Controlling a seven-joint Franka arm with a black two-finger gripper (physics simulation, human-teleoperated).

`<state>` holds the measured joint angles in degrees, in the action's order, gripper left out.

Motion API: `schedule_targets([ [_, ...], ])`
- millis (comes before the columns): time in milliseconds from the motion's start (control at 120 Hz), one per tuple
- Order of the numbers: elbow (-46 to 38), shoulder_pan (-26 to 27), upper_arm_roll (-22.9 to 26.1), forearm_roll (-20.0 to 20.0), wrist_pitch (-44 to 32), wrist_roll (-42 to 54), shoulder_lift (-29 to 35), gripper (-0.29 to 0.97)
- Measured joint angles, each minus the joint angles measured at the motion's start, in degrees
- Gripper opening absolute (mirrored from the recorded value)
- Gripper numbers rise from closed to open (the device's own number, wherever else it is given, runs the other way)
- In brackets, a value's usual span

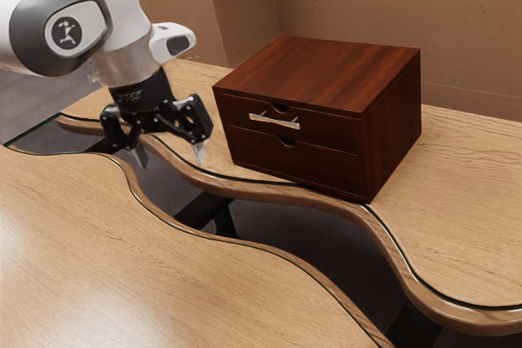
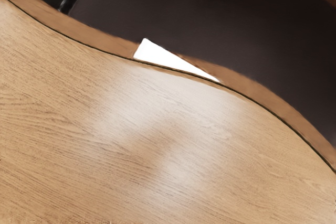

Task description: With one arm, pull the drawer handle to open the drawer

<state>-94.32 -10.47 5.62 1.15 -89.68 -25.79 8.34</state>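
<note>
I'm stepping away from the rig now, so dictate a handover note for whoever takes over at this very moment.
Claw: open and empty. It hangs above the wavy gap in the wooden table, to the exterior view's left of the dark wooden cabinet and not touching it.
Things: the cabinet stands on the table. The top drawer carries the silver handle, and it looks shut.
Done: nothing, the handle is not yet gripped.
Left: bring the claw to the handle, close on it, and pull the drawer out.
</note>
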Motion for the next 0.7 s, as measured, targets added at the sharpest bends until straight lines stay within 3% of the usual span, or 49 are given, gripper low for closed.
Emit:
schedule_targets([
  [208, -1.9, 0.7, -0.4, -6.2, -1.2, -19.4, -0.5, 0.68],
  [333, 0.1, 3.6, -0.9, -7.3, -5.9, -30.9, -4.3, 0.68],
  [467, 3.1, 9.0, -7.8, -3.2, -13.4, -41.1, -8.6, 0.68],
  [700, 7.6, 6.3, -9.0, -0.3, -22.9, -53.9, -16.9, 0.68],
])
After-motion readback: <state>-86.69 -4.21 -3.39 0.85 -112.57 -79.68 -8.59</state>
